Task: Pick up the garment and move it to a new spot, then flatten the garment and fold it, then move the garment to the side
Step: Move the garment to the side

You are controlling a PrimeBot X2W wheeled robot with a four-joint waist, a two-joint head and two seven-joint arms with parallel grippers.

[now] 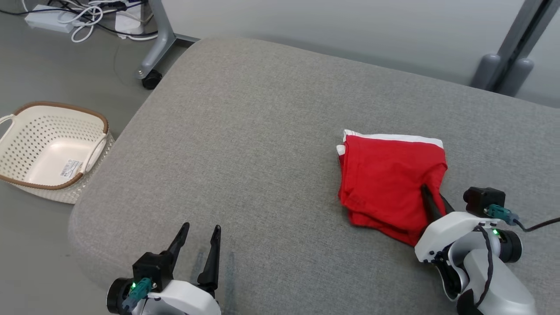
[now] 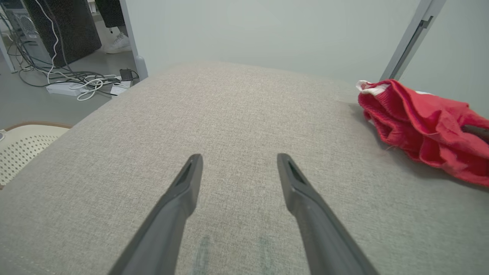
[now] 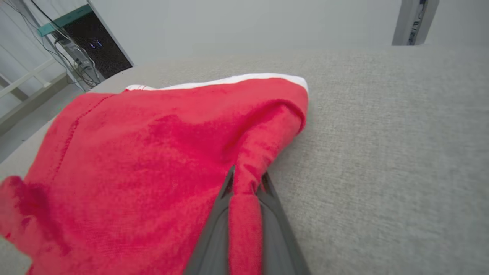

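Observation:
The garment (image 1: pixel 387 181) is red with a white edge and lies folded on the right part of the grey cushioned surface (image 1: pixel 262 144). My right gripper (image 1: pixel 431 197) is at its near right edge, shut on a pinched fold of the red cloth. In the right wrist view the garment (image 3: pixel 153 164) spreads to the left and a strip of it is squeezed between the gripper (image 3: pixel 246 179) fingers. My left gripper (image 1: pixel 201 229) stands open above the front left of the surface, holding nothing. In the left wrist view the open gripper (image 2: pixel 238 160) points across bare fabric, with the garment (image 2: pixel 424 126) at the far right.
A cream perforated basket (image 1: pixel 52 151) with a brown rim sits on the floor left of the surface. A power strip and cables (image 1: pixel 74 17) lie on the floor at the back left beside a wheeled grey stand leg (image 1: pixel 155 52). Another grey stand (image 1: pixel 509 57) rises at the back right.

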